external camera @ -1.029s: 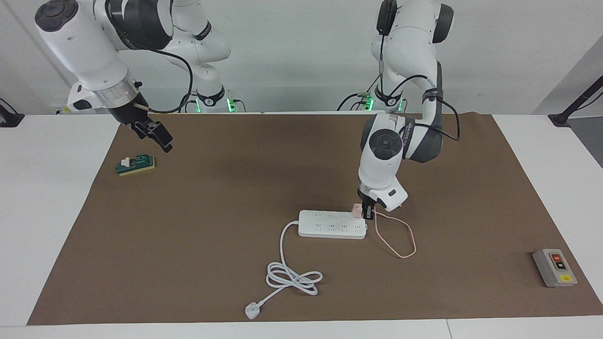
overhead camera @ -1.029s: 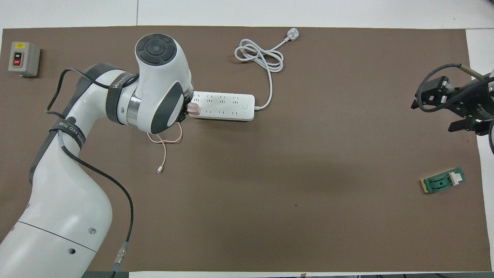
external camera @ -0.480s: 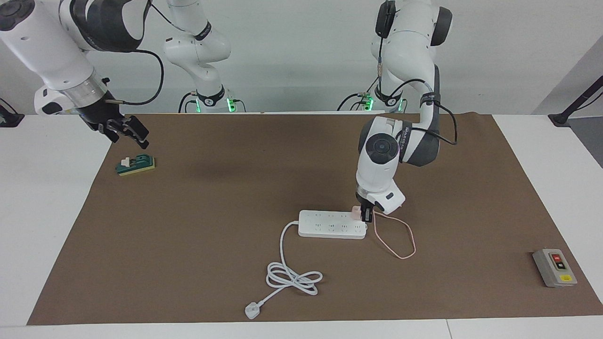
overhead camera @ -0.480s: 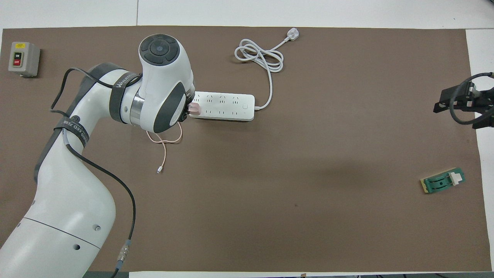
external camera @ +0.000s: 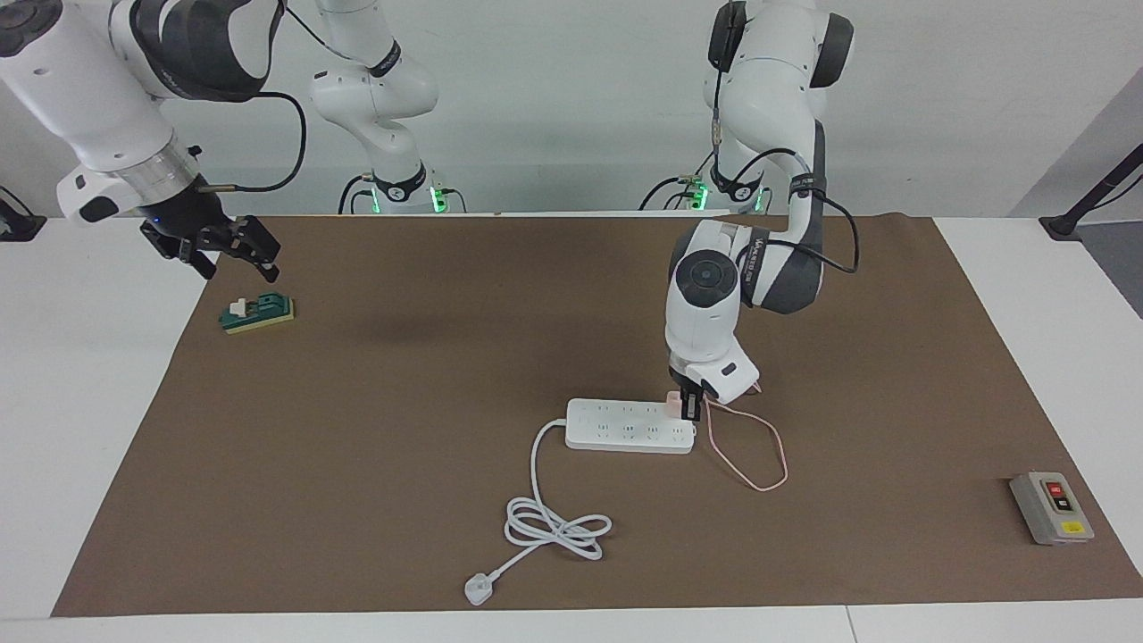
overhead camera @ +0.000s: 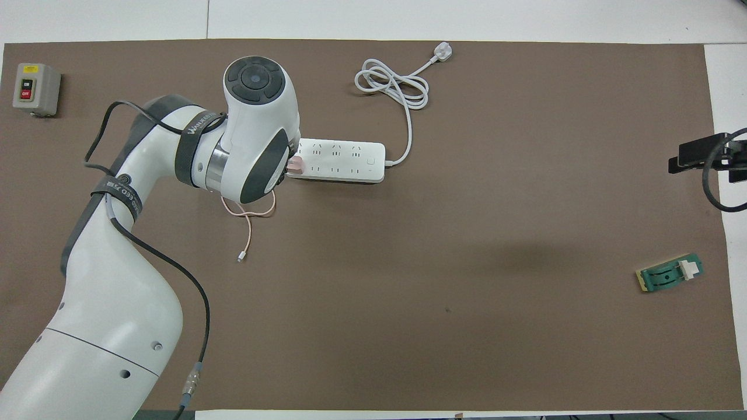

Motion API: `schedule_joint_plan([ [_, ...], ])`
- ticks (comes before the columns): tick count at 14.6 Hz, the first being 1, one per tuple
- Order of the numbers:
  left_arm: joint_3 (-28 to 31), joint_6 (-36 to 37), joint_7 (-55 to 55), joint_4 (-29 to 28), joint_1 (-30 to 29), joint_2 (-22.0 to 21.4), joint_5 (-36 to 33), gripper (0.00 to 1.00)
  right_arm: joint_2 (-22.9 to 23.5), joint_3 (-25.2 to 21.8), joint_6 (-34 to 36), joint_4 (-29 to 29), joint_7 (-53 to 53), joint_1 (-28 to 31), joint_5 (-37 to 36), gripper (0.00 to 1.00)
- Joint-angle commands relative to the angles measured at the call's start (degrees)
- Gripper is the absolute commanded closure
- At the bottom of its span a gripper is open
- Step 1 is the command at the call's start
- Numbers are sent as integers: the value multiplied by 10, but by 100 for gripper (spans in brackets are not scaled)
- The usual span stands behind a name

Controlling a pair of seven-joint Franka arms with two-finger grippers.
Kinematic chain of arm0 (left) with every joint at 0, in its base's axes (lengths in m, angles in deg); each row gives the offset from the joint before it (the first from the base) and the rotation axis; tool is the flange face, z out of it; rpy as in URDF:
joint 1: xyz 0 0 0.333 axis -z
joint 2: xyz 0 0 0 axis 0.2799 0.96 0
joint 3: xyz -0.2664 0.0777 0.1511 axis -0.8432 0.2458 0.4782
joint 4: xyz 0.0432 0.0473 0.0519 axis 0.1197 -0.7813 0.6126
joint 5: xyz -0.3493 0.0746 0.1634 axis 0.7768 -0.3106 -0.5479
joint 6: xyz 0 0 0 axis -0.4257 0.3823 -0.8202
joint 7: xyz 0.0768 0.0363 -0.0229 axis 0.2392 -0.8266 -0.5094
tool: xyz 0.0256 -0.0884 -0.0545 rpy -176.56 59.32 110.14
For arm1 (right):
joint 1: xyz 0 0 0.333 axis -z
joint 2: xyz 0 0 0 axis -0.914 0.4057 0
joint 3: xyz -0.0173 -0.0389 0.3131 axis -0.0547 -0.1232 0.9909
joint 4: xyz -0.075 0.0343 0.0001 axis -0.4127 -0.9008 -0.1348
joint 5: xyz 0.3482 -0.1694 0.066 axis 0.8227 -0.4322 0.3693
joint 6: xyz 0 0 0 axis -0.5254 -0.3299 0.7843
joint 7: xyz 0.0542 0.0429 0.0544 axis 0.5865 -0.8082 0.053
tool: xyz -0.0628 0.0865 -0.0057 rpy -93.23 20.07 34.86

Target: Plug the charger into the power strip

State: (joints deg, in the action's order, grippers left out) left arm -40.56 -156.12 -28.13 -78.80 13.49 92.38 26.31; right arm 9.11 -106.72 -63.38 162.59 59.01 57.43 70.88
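Note:
The white power strip (external camera: 629, 426) lies flat on the brown mat, and it also shows in the overhead view (overhead camera: 341, 161). The pale-pink charger (external camera: 673, 399) stands on the strip's end toward the left arm's end of the table; the overhead view shows it there too (overhead camera: 295, 165). My left gripper (external camera: 688, 407) points down and is shut on the charger; in the overhead view the wrist hides its fingers. The pink cable (external camera: 755, 457) loops on the mat beside the strip. My right gripper (external camera: 228, 257) is open and empty, raised over the mat's edge by a green switch block.
The strip's thick white cord (external camera: 554, 527) coils on the mat and ends in a white three-pin plug (external camera: 479, 589). A green switch block (external camera: 258, 313) lies at the right arm's end. A grey button box (external camera: 1051, 507) sits at the left arm's end.
My right arm has pulled back toward its own end of the table, to the mat's edge. My left wrist has shifted slightly along the strip; the charger stays at the strip's end.

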Motion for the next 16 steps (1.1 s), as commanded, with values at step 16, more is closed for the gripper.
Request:
schedule_joint_plan([
  [16, 1, -98, -10, 1, 3, 29, -2, 98, -10, 4, 1, 1, 14, 2, -8, 0],
])
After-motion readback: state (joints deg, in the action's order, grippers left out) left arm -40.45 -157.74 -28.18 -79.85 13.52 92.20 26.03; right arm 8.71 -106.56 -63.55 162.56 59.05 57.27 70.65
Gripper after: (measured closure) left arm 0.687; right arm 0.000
